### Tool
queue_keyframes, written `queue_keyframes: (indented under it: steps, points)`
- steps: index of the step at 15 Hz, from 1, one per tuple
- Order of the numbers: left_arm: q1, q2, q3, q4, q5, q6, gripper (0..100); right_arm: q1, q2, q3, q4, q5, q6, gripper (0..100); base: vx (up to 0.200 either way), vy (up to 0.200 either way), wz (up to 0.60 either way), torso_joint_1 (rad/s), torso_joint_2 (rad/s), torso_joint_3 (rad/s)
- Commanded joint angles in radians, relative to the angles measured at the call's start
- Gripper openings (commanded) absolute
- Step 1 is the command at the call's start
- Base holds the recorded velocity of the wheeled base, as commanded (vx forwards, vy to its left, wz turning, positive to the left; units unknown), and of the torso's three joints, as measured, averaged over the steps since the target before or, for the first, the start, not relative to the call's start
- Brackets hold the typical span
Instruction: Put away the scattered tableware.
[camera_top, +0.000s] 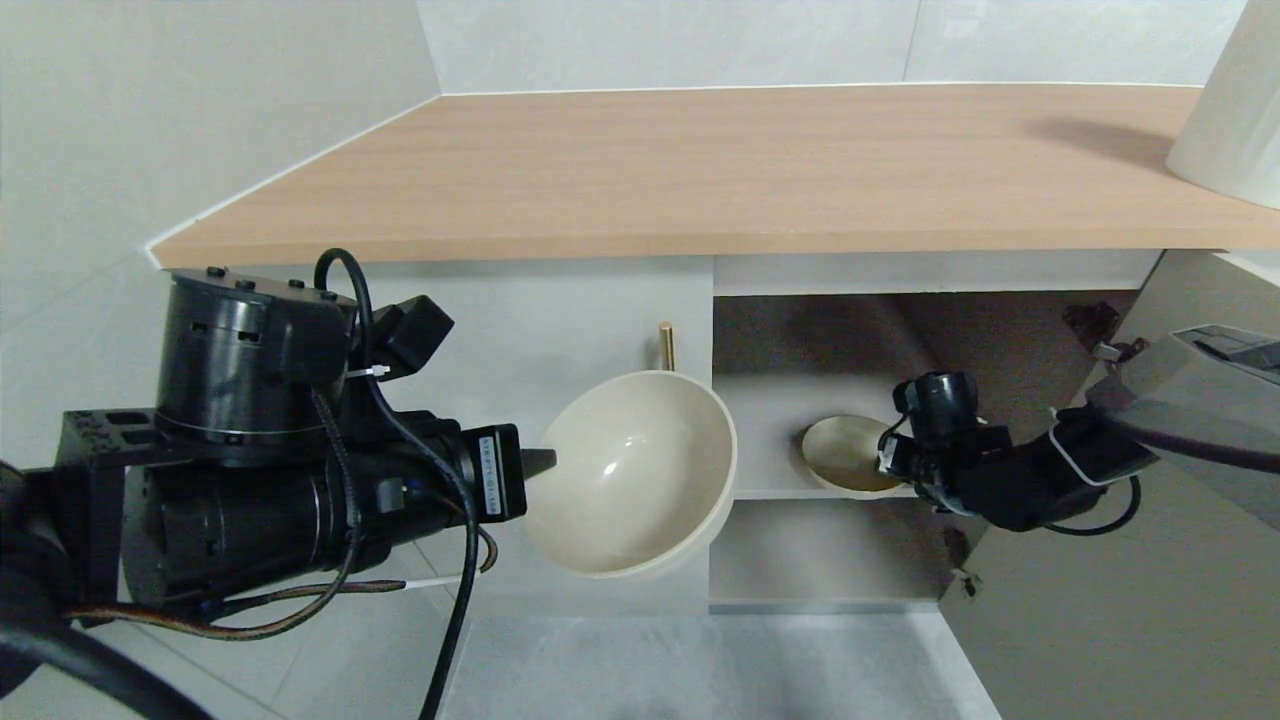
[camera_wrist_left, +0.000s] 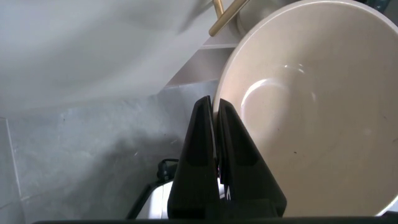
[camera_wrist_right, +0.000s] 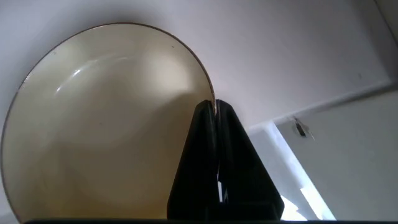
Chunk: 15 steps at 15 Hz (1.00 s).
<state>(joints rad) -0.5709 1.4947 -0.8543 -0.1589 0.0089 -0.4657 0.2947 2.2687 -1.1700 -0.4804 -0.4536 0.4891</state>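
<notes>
Left hand (camera_top: 542, 462) (camera_wrist_left: 216, 107) is clamped on the rim of the large cream bowl (camera_top: 630, 480) (camera_wrist_left: 311, 118), with one finger inside and one outside the wall. That bowl is held in the air, tipped on its side so the inside faces up and outward. It is seen in front of the closed cabinet door (camera_top: 560, 310), below the brass handle (camera_top: 666, 345) (camera_wrist_left: 227, 15) and above the grey floor (camera_top: 700, 660).

The wooden bench (camera_top: 700, 170) is seen across the top, with a white container (camera_top: 1235, 110) at its far right end.

Right of the closed door, the cabinet compartment is open and the small bowl (camera_top: 843, 455) (camera_wrist_right: 106, 118) is located at the shelf (camera_top: 770, 410) inside it, tilted. Whether it is resting on the shelf cannot be told.

Right hand (camera_top: 885, 460) (camera_wrist_right: 215, 109) is closed on the right side of the small bowl's rim, which is pinched between the fingers. The open door (camera_top: 1120, 600) is swung out at the right.
</notes>
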Motion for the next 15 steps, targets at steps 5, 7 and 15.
queue_keyframes:
  steps: [5,7,15]
  points:
    - [0.0,0.01,-0.002,-0.001,0.0,-0.001,0,-0.019,0.04,-0.083,0.0,-0.014,0.028,100,0.0,0.0,0.0,0.0,0.0,0.0]
    - [0.0,0.01,0.0,-0.002,0.0,-0.001,0,-0.02,0.041,-0.091,0.0,-0.016,0.037,100,0.0,0.0,0.0,0.0,0.0,0.0]
    - [0.0,0.016,-0.005,-0.002,0.0,0.001,0,-0.008,-0.127,0.059,0.013,0.107,0.045,100,0.0,0.0,0.0,0.0,0.0,0.0]
